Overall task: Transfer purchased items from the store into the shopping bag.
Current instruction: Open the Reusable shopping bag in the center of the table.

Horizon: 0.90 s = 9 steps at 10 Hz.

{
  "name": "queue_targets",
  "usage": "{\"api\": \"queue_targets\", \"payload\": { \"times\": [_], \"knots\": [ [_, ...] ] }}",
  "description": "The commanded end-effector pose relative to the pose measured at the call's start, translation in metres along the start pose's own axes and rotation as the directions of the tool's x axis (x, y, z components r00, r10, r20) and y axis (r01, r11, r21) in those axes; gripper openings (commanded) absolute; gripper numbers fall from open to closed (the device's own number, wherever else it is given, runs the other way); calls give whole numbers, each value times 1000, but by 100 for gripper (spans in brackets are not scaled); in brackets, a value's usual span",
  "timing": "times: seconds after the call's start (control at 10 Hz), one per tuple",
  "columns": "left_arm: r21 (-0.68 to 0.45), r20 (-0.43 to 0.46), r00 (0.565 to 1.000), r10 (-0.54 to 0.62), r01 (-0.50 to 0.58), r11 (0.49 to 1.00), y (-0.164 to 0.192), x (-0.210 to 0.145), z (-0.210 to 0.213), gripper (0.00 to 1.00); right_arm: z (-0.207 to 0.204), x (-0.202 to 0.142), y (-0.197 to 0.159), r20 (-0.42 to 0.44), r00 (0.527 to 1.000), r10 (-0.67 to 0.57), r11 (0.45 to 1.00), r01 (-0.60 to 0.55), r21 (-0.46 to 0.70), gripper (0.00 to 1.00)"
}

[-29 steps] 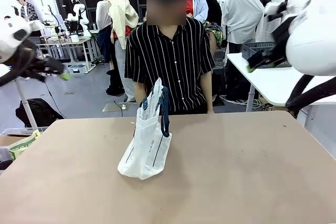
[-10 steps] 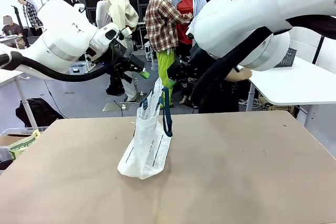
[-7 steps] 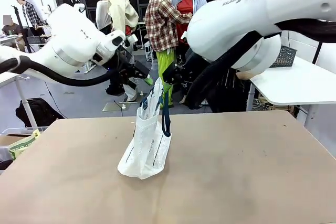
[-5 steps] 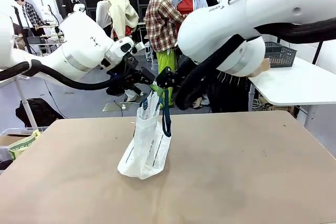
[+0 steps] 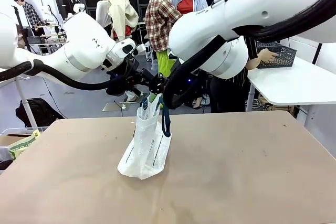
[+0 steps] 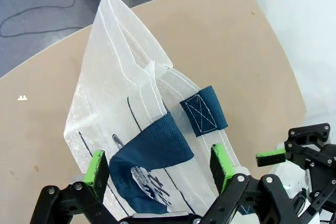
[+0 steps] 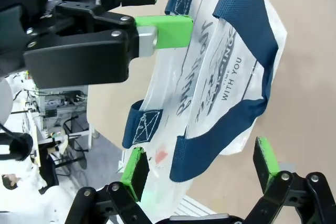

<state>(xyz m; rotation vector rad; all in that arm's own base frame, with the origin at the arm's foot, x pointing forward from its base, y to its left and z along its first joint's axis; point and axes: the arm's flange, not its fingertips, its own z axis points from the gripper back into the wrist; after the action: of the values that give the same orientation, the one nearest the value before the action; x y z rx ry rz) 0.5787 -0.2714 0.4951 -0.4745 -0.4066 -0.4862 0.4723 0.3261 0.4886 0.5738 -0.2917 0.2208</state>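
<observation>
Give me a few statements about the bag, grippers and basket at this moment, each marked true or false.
1. The shopping bag stands on the brown table. True.
2. The bag's handles are dark blue. True.
3. The left gripper and right gripper are clamped on the handles. False: both are open by the bag's top, gripping nothing.
4. The basket sits beside the bag. False: it is on the white side table at far right, with a person's hand by it.
</observation>
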Motion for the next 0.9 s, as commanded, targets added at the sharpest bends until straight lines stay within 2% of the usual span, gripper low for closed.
{"api": "queue_targets", "payload": {
  "times": [0.0, 0.3, 0.4, 0.8],
  "knots": [
    [12, -25, 1000, 9, -9, 1000, 1, 2, 1, 100, -7, 7, -3, -29, 999, -26, 1000, 26, 0, 100],
    [20, -56, 998, 19, -18, 1000, 3, -1, -3, 100, -19, 10, -9, -40, 999, -38, 999, 38, -5, 100],
    [20, -69, 997, 20, -19, 1000, 3, -3, -4, 88, -22, 12, -9, -27, 999, -28, 999, 27, -26, 83],
    [31, -75, 997, 33, -31, 999, 2, -4, -5, 10, -25, 13, -4, -39, 999, -32, 999, 31, -24, 4]
  ]
}}
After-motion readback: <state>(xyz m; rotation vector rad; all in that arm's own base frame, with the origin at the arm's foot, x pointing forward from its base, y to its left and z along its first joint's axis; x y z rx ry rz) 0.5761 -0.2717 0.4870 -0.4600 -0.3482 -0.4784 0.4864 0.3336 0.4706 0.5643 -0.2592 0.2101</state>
